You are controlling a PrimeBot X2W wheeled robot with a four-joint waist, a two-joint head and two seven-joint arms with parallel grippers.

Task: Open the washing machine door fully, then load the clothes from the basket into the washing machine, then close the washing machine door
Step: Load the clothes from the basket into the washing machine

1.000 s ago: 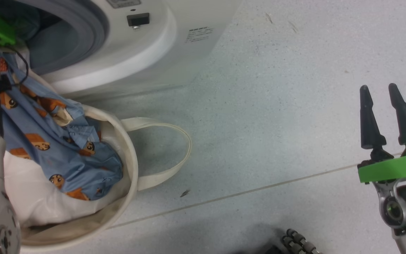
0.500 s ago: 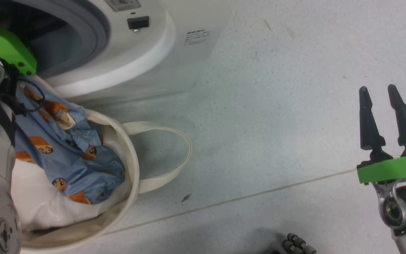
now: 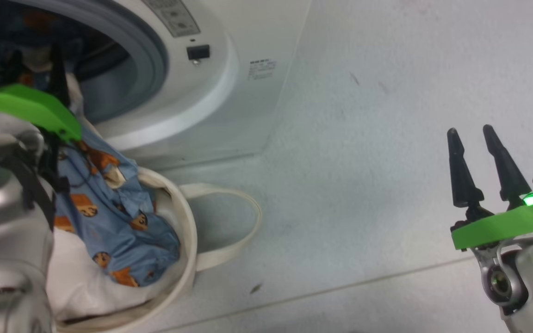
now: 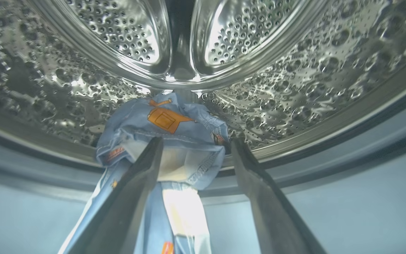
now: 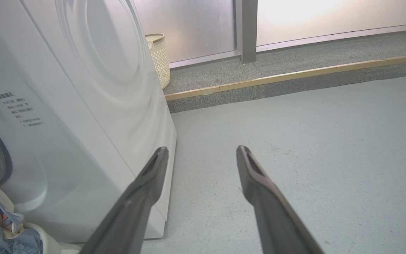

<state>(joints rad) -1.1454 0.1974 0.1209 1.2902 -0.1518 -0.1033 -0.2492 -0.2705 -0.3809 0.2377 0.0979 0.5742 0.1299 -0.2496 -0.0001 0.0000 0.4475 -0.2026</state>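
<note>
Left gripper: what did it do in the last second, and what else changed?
The left gripper opened, letting go of the blue garment, whose end now lies on the drum lip between its spread fingers. The rest still trails into the basket. The right gripper stayed open over the floor.
</note>
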